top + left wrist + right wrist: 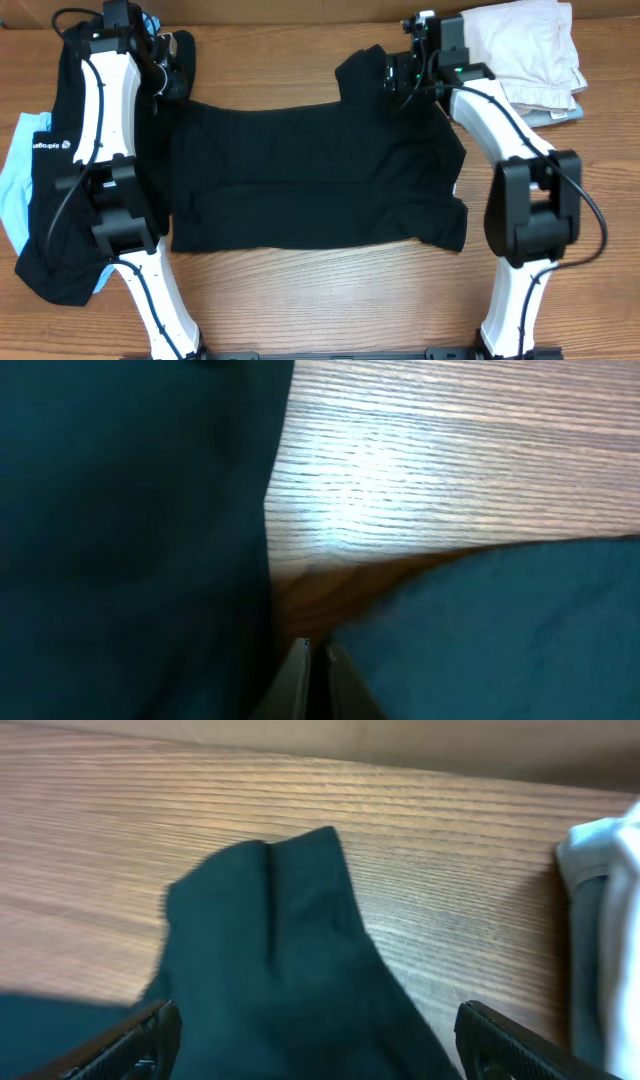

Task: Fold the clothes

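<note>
A plain black T-shirt [300, 190] lies spread flat across the middle of the table. My left gripper [178, 72] is at its far left sleeve. In the left wrist view this gripper [314, 655] is shut, its tips well above the table, with dark cloth [500, 630] on both sides. Dark cloth is pinched between the tips. My right gripper [398, 78] hangs over the far right sleeve. In the right wrist view it [320, 1040] is open wide, and the bunched black sleeve [270, 950] lies between its fingers [150, 1032], not gripped.
At the left edge a black garment with a small white logo [50, 200] lies on a light blue one [18, 180], partly under my left arm. Folded beige [525, 45] and grey-blue [555, 112] clothes sit at the back right, seen as pale clothes [600, 920] in the right wrist view.
</note>
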